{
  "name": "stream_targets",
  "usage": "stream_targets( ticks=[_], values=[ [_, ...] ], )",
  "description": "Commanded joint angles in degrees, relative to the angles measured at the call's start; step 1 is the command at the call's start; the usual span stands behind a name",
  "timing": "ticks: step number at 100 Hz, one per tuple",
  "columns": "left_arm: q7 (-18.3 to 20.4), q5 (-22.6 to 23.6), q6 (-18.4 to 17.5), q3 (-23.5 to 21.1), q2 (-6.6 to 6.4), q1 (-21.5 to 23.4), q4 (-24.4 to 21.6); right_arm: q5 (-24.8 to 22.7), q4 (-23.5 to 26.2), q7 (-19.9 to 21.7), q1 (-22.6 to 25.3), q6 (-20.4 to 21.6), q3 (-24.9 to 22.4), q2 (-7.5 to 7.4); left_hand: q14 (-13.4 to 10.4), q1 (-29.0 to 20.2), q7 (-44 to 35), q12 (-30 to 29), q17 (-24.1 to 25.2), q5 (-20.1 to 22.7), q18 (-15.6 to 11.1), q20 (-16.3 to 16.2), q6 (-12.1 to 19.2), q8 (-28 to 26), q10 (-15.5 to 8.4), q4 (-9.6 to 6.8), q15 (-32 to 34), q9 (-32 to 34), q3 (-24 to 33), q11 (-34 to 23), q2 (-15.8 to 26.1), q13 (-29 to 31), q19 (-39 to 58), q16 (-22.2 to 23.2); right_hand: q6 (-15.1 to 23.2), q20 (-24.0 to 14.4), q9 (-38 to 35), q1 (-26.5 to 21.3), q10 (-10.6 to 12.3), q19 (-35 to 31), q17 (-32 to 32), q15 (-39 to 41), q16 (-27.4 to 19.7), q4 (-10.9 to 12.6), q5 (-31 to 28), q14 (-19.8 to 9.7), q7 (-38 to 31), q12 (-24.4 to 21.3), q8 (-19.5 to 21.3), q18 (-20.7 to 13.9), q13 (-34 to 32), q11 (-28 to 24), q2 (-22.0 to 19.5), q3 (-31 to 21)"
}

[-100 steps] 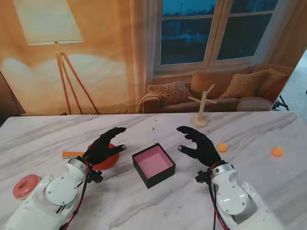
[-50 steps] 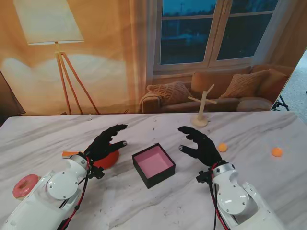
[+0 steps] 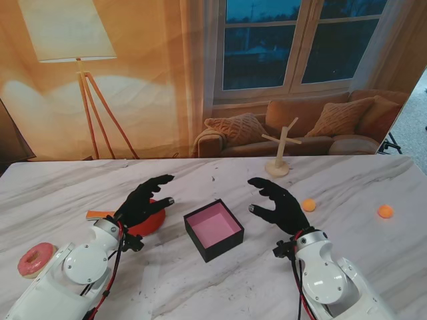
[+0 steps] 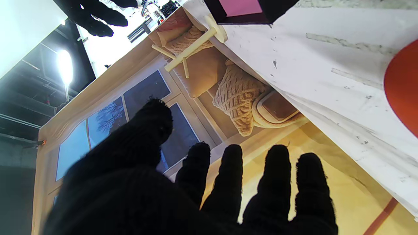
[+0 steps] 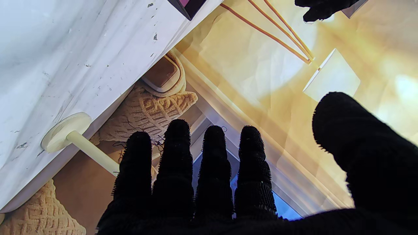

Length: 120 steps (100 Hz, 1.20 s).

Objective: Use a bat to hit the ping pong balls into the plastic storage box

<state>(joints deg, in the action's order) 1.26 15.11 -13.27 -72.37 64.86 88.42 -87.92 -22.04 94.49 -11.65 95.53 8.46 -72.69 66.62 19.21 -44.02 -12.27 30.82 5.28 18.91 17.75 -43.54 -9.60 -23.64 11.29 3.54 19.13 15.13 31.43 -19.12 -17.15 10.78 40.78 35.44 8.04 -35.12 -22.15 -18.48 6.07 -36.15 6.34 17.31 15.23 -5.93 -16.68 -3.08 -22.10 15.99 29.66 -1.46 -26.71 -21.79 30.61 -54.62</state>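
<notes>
The red bat (image 3: 148, 224) lies flat on the marble table, its wooden handle (image 3: 100, 215) pointing left. My left hand (image 3: 143, 199) hovers over the blade, open, fingers spread; the left wrist view catches only the blade's red edge (image 4: 403, 91). The black box with a pink inside (image 3: 213, 228) stands at the table's middle. My right hand (image 3: 277, 202) floats open just right of the box, holding nothing. One orange ball (image 3: 308, 205) rests right beside that hand, a second ball (image 3: 385, 211) lies far right.
A pink donut (image 3: 35, 259) sits near the table's left front edge. A small wooden tree stand (image 3: 279, 155) rises at the far side, also seen in the right wrist view (image 5: 67, 132). A printed living-room backdrop closes the table's far edge.
My left hand rose slightly and then drifted back over the bat. My right hand pulled a little nearer to me. Bat, box and balls stayed put.
</notes>
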Motion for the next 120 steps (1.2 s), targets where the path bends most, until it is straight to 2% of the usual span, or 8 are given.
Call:
stream_targets(
  ticks=[1,26,49,66,94,102,109,120],
  values=[
    [0.7,0.3,0.0,-0.6,-0.24,0.6,-0.7,0.2,0.1,1.1,0.0,-0.2,0.3,0.03,0.3,0.8,-0.4,0.8,-0.1,0.8,-0.8,-0.7,0.3,-0.6,-0.2,-0.81,0.5,0.4,1.1,0.5,-1.3,0.3,1.4,0.8,1.1,-1.1,2.5,0.4,0.5,0.8,0.1,-0.8,-0.1,1.1,1.6,-0.7,0.7,0.1,0.4,-1.5,1.9,-0.4,-0.3,1.4],
    [1.5,2.0,0.2,-2.6,-0.68,1.7,-0.7,0.3,-0.8,2.0,-0.8,-0.1,0.5,-0.12,0.2,-0.1,-1.0,-0.8,-0.1,2.3,-0.9,-0.3,0.6,-0.7,-0.5,-1.04,-0.1,0.8,2.2,2.0,-1.6,0.1,2.3,0.0,1.0,-1.5,2.6,0.2,0.4,0.8,0.1,-0.8,0.0,1.1,1.5,-0.6,0.7,0.2,0.6,-1.3,1.8,-0.4,-0.3,1.3],
    [5.5,6.6,0.8,-7.4,-2.12,4.8,-3.4,0.7,-1.1,3.6,-0.3,-0.1,0.2,-0.44,-1.7,0.4,-2.7,-0.5,0.1,2.9,-1.3,1.4,0.5,-1.6,-1.5,-1.73,-2.6,0.2,7.9,1.9,-2.5,-1.3,0.6,-2.2,0.9,-1.8,2.6,0.3,0.2,0.8,0.1,-0.8,0.1,1.0,1.4,-0.5,0.7,0.2,0.6,-1.1,1.8,-0.5,-0.3,1.4],
    [9.2,10.5,0.6,-12.8,-3.25,7.0,-5.0,0.4,-0.8,3.4,-0.2,-0.3,0.3,-0.45,-3.5,0.3,-0.3,-4.9,0.4,1.0,-1.9,2.8,1.8,0.4,-3.2,-1.33,-7.3,-2.0,8.0,5.4,-3.9,-3.2,-5.3,-6.1,0.9,-2.0,2.6,0.3,0.2,0.9,0.2,-0.9,0.2,1.1,1.4,-0.4,0.7,0.3,0.7,-1.1,1.7,-0.6,-0.3,1.5],
    [10.5,16.1,2.6,-19.4,-3.82,10.8,-5.4,1.0,-0.7,4.8,-0.7,-1.4,1.6,-0.63,-4.4,-1.1,-0.3,-8.7,0.8,-0.9,-2.4,2.8,2.4,0.3,-4.1,-2.23,-9.6,-4.7,14.1,6.6,-5.4,-4.8,-11.8,-7.4,1.0,-2.3,4.2,0.4,0.3,1.0,0.1,-1.0,0.2,1.1,1.3,-0.3,0.7,-0.1,0.8,-1.1,2.0,0.3,-0.5,1.6],
    [10.2,17.1,3.7,-20.4,-3.79,11.4,-5.0,1.2,-0.8,5.1,-0.8,-1.6,1.9,-0.67,-7.0,-1.4,-0.4,-10.0,1.1,-1.5,-3.9,4.4,2.9,0.1,-4.7,-2.36,-12.3,-5.4,15.2,8.4,-5.6,-8.5,-19.7,-9.6,0.9,-2.3,4.2,0.3,0.3,1.0,0.1,-1.0,0.2,1.1,1.3,-0.2,0.8,-0.1,0.8,-1.0,2.0,0.5,-0.5,1.5],
    [9.3,19.8,4.0,-21.1,-3.82,11.8,-4.2,1.2,-0.9,5.4,-0.9,-1.7,2.2,-0.73,-8.1,-0.8,-0.6,-10.2,1.4,-1.5,-4.7,0.1,3.0,-0.1,-5.1,-2.29,-14.4,-5.9,15.5,9.9,-5.8,-9.3,-25.6,-11.1,0.9,-2.4,4.1,0.4,0.2,1.0,0.1,-1.0,0.3,1.1,1.3,-0.2,0.8,-0.1,0.8,-1.0,2.0,0.6,-0.4,1.6],
    [8.1,21.8,4.5,-21.6,-3.81,11.7,-2.5,1.2,-1.1,5.9,-1.1,-1.8,2.5,-0.84,-9.0,-2.0,-0.7,-10.3,1.1,-1.6,-4.9,-1.4,3.5,-0.1,-6.1,-2.37,-15.5,-6.0,17.1,10.6,-6.6,-9.3,-27.8,-11.4,0.8,-2.4,4.1,0.3,0.2,1.2,-0.1,-1.1,0.2,1.1,1.3,-0.2,0.8,-0.1,0.9,-1.1,2.2,0.7,-0.5,1.6]
  ],
)
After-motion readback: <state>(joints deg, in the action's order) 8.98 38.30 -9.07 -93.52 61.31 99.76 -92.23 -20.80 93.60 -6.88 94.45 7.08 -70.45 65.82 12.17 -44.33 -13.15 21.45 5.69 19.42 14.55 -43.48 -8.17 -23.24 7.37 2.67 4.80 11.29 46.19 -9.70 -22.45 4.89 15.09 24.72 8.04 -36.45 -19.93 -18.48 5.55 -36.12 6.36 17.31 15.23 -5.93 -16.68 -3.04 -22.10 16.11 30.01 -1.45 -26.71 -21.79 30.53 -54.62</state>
